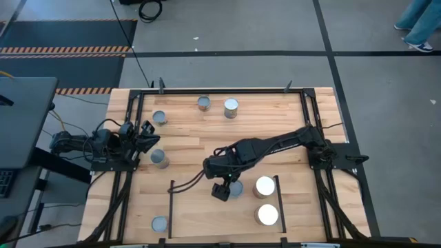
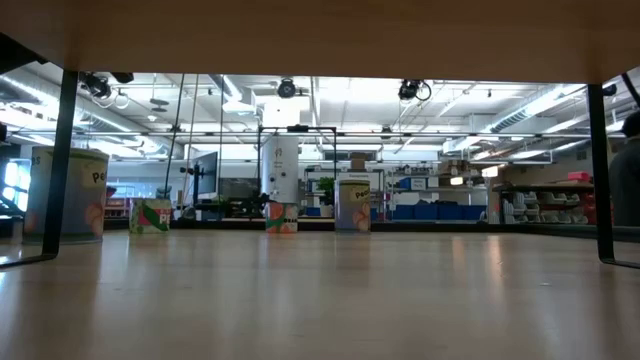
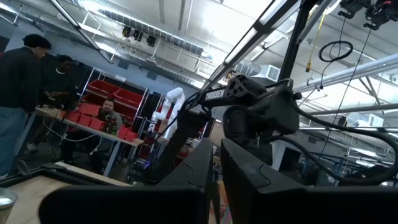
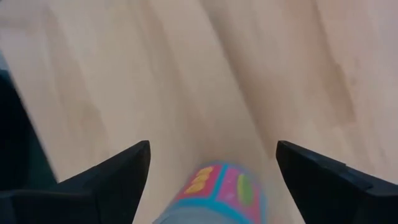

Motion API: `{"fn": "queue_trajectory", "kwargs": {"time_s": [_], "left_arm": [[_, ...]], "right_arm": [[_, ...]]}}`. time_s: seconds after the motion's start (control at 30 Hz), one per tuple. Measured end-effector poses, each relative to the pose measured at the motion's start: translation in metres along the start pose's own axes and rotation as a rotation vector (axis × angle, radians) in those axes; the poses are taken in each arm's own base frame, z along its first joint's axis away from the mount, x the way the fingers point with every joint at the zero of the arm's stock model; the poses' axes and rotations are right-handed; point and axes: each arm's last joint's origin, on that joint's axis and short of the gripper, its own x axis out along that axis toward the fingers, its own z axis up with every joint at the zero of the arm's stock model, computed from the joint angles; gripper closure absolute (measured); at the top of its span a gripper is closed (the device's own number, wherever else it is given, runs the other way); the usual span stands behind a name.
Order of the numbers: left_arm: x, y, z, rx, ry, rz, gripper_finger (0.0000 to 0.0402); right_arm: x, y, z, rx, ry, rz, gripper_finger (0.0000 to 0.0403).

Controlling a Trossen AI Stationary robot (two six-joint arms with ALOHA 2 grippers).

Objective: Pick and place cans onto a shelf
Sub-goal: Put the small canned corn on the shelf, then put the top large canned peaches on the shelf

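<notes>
Both fingers (image 4: 112,180) of right end effector (image 4: 211,180) spread around can (image 4: 217,193).

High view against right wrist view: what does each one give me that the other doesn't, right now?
Only the high view shows the whole layout: the shelf, two white-topped cans on it, grey-topped cans scattered across the table, and the left gripper parked shut at the left edge.

Only the right wrist view shows the colourful label on the can, which lies between the fingers, apart from both.

Both show the right gripper open over that can.
</notes>
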Motion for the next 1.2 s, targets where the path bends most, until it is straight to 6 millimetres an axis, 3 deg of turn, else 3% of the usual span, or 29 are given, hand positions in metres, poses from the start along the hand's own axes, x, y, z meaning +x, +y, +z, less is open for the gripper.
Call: {"fn": "queue_trajectory", "kwargs": {"time_s": [0.33,0.57,0.7,0.97,1.2], "left_arm": [[0.000,0.000,0.000,0.001,-0.004,0.011,0.0363],[0.000,0.000,0.000,0.001,-0.001,0.011,0.0363],[0.000,0.001,-0.001,0.003,0.003,0.013,0.0363],[0.000,0.001,-0.001,0.003,0.004,0.013,0.0363],[0.000,0.001,-0.001,0.003,0.004,0.013,0.0363]], "right_arm": [[-0.001,0.002,-0.003,0.063,0.080,0.081,0.0052],[-0.026,0.005,0.000,0.053,0.150,0.232,0.0053],[-0.032,-0.003,0.008,0.050,0.079,0.184,0.0053],[-0.047,-0.048,0.040,0.035,-0.095,0.011,0.0053],[-0.070,-0.106,0.063,-0.026,-0.205,-0.250,0.0053]]}}
